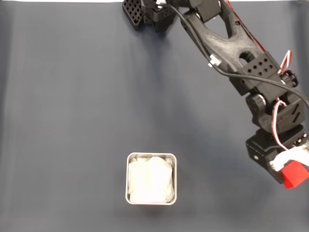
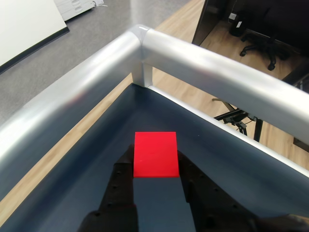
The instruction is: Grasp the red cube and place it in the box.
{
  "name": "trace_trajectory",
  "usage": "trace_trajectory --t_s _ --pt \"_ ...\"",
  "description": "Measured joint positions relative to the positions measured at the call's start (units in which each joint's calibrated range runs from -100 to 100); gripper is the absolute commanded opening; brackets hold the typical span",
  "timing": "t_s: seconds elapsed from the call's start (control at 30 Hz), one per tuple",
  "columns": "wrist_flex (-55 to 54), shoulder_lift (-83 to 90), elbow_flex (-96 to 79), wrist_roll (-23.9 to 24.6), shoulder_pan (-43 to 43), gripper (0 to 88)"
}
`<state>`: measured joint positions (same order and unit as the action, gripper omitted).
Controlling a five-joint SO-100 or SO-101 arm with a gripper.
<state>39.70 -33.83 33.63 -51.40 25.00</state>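
Observation:
The red cube (image 1: 294,176) shows at the far right of the fixed view, held at the tip of my gripper (image 1: 289,171), which is shut on it. In the wrist view the red cube (image 2: 155,153) sits between the two black fingers (image 2: 121,170), lifted above the dark table near its corner. The box (image 1: 151,155), a small square metal tin lined with white paper, stands at the lower middle of the fixed view, well to the left of the gripper.
The dark blue table mat (image 1: 87,106) spreads left of the arm. A silver metal rail (image 2: 203,63) frames the table corner just ahead of the gripper in the wrist view, with wooden floor and office chairs beyond.

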Motion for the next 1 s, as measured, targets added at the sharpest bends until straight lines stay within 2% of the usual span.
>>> trace_trajectory --t_s 1.0 --pt "0.00 23.19 -19.98 0.68 -10.09 10.4"
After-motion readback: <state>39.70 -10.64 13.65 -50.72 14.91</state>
